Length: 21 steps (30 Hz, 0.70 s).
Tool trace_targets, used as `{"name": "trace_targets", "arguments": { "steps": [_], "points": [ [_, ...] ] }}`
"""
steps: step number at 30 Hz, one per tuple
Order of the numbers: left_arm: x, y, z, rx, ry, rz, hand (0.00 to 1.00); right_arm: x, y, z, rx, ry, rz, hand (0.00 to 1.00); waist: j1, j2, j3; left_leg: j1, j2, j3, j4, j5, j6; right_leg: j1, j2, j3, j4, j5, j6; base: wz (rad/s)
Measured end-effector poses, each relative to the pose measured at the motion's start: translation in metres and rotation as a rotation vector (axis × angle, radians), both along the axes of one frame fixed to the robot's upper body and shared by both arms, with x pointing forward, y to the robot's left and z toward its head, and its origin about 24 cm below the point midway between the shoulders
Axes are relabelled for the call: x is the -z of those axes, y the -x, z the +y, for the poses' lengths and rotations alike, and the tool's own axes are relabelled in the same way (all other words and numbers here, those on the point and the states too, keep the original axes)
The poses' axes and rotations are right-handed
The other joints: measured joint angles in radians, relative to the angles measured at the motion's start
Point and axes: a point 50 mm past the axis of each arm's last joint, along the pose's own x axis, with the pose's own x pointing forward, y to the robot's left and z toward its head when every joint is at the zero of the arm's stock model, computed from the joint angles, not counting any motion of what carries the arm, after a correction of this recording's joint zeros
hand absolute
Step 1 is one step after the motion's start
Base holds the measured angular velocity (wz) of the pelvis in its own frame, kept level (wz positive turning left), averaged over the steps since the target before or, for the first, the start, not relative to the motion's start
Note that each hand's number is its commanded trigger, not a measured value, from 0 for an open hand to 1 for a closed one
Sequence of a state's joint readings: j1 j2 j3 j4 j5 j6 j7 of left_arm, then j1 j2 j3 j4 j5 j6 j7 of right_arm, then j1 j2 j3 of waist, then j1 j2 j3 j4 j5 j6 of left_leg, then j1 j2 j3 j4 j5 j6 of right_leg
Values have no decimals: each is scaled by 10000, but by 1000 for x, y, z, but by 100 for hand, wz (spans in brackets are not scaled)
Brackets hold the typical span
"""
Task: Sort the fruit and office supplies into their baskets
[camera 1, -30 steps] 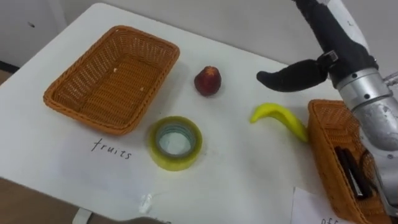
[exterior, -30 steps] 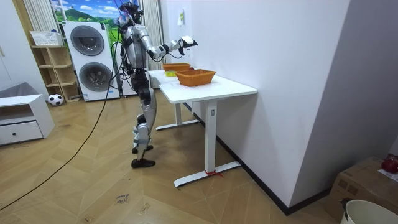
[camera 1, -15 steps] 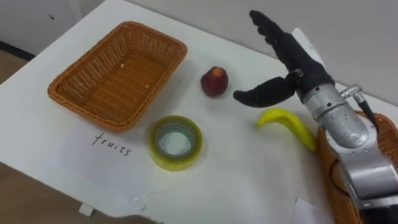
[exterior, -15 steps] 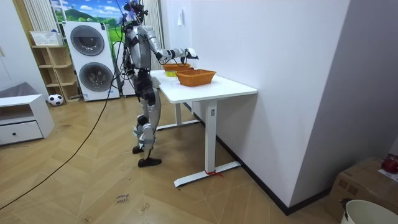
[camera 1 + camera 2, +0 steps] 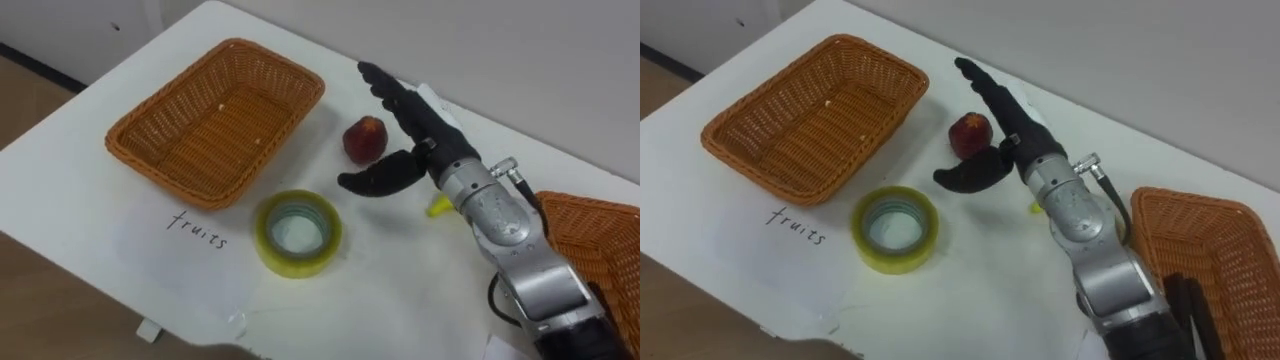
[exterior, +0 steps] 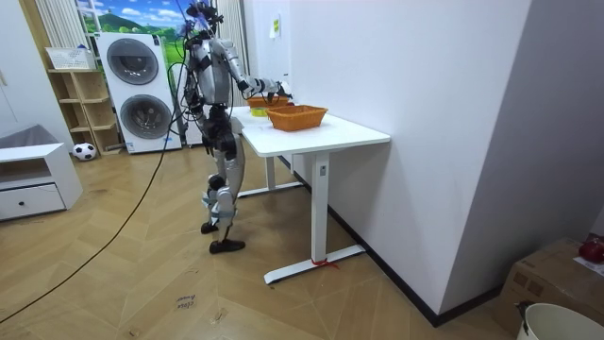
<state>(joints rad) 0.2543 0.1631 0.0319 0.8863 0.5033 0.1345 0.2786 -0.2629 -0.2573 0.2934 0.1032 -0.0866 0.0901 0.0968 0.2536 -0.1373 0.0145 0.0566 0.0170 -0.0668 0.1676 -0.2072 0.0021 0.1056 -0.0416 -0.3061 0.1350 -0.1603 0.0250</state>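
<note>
My right hand (image 5: 420,135) hangs open over the table, its straight fingers (image 5: 995,92) just right of a red apple (image 5: 365,138) and its thumb below the fruit. A yellow banana (image 5: 437,207) lies mostly hidden under my wrist. A roll of yellow tape (image 5: 297,232) sits in front of the apple. The empty wicker basket (image 5: 215,117) labelled fruits stands at the left. A second wicker basket (image 5: 1200,265) at the right holds a dark object (image 5: 1193,310).
The white table (image 5: 90,205) ends close at its left and front edges. In the room view I stand at the table's long side, across from the wall, with washing machines (image 6: 137,90) behind me.
My right hand has come down and leftwards from above the banana to beside the apple. The head camera has shifted too, and in the room view my arm has lowered.
</note>
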Motion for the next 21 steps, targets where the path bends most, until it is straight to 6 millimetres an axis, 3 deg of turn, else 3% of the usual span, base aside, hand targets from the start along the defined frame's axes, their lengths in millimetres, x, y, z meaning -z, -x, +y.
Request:
{"name": "trace_targets", "arguments": {
  "steps": [21],
  "points": [
    [4,4,-9,126,200,325,0,2,0,5,-158,-143,134,0,5,176,-15,-447,-130,104,193,40,64,-202,-158,-414,71,0,0,2]
  ]
}}
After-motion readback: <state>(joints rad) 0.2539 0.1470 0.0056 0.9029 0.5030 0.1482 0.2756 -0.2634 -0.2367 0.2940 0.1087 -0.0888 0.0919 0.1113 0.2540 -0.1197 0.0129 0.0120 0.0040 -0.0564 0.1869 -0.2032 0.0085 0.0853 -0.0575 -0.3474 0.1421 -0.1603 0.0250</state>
